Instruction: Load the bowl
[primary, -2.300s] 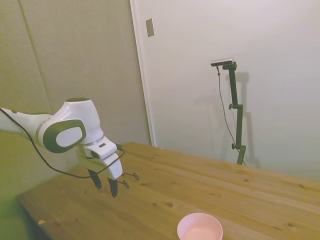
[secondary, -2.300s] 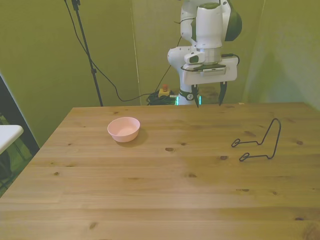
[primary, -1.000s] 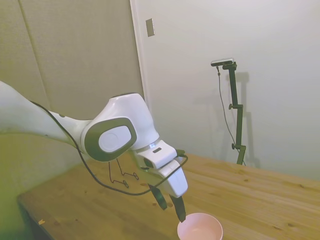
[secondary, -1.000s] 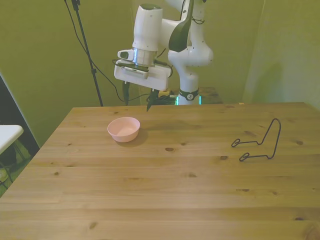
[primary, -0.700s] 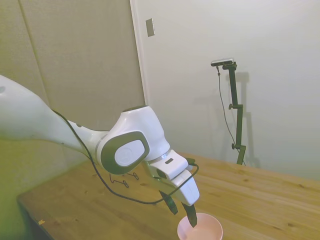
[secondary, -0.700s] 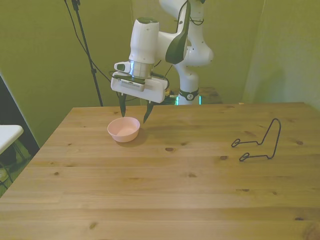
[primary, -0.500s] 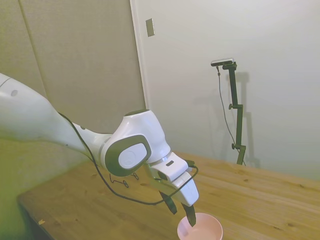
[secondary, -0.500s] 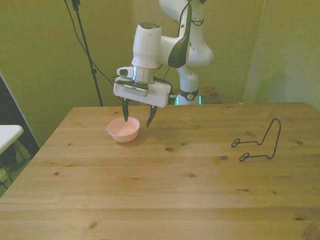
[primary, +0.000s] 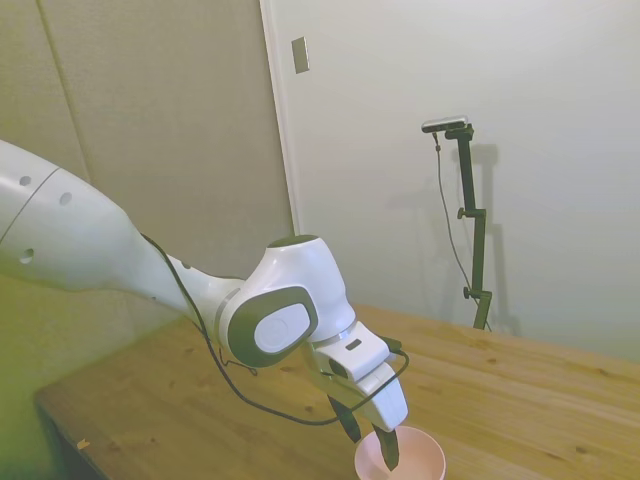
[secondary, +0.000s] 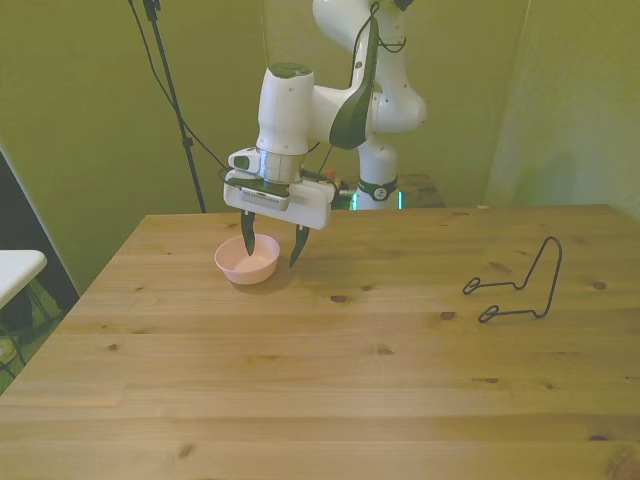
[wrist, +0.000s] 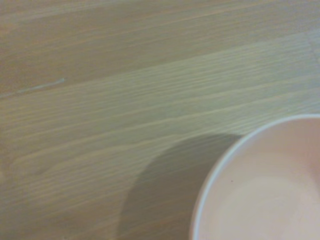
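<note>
Gripper (secondary: 270, 250) open, astride the bowl (secondary: 243, 265) rim (one finger inside); bowl looks light, rigid, slippery: pinch its wall

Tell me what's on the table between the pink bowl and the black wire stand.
Nothing: in the front view the stretch between the pink bowl and the black wire stand is bare wood, with only the open gripper straddling the bowl's rim.
</note>
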